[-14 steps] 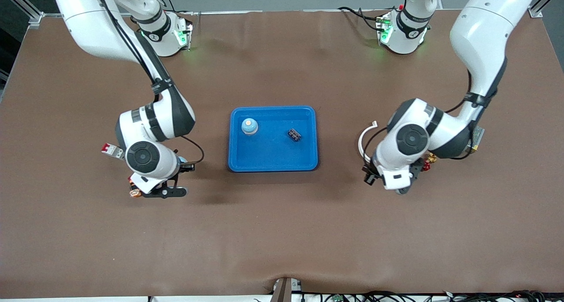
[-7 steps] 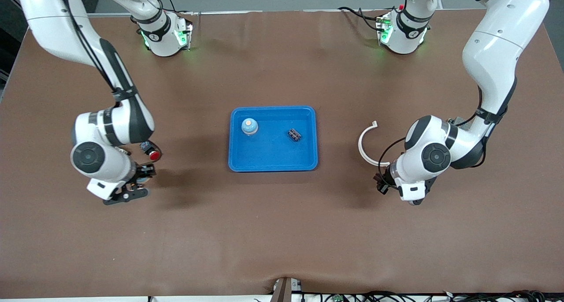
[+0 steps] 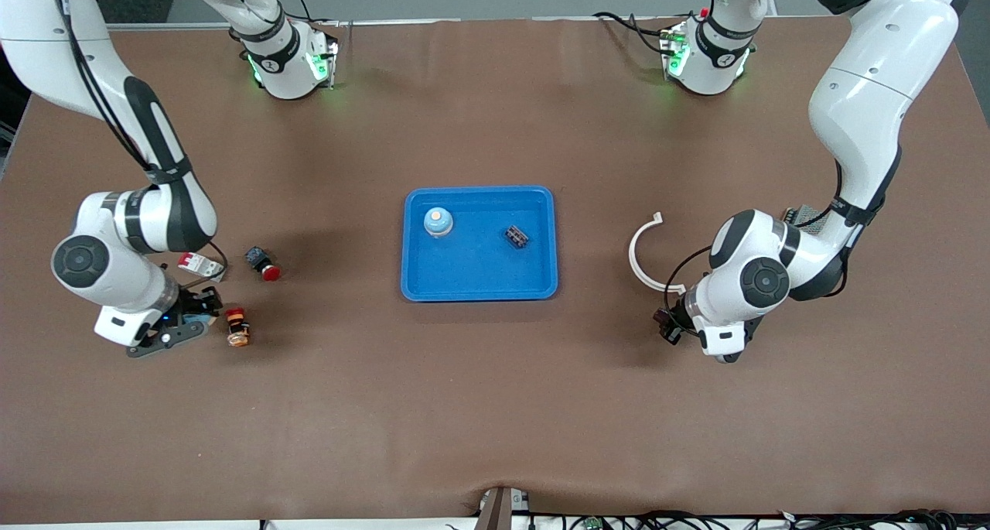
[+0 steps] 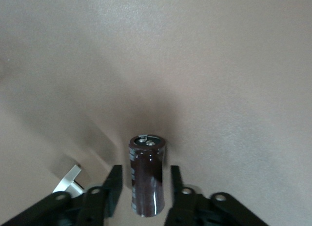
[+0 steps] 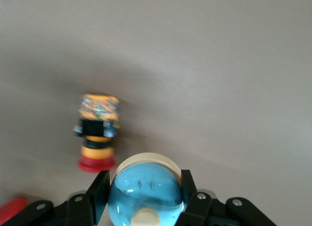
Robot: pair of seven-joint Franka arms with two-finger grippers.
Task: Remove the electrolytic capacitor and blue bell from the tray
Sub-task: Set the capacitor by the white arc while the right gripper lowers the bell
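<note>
Blue tray (image 3: 479, 289): one, mid-surface, bare brown surface (image 3: 479, 406) all round.
Bells: two; one in tray (image 3: 438, 221), one (image 5: 145, 193) pinched by right gripper (image 5: 145, 195) fingers near right arm's end.
Capacitor (image 4: 146, 174): one, upright between left gripper (image 4: 145, 187) fingers; grip cannot tell.
Push buttons: two (image 3: 263, 264) (image 3: 236, 326).

A blue tray (image 3: 479, 289) sits on the brown table (image 3: 495, 406). Black claw fingers (image 5: 97, 189) flank a pale blue bell (image 5: 145, 195); a glossy dark brown capacitor (image 4: 146, 174) stands far across the table, with an orange-and-red button (image 5: 99, 132) at the bell's ten o'clock.

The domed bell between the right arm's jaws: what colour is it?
Light blue domed bell with a cream rim; right wrist view shows it best.
</note>
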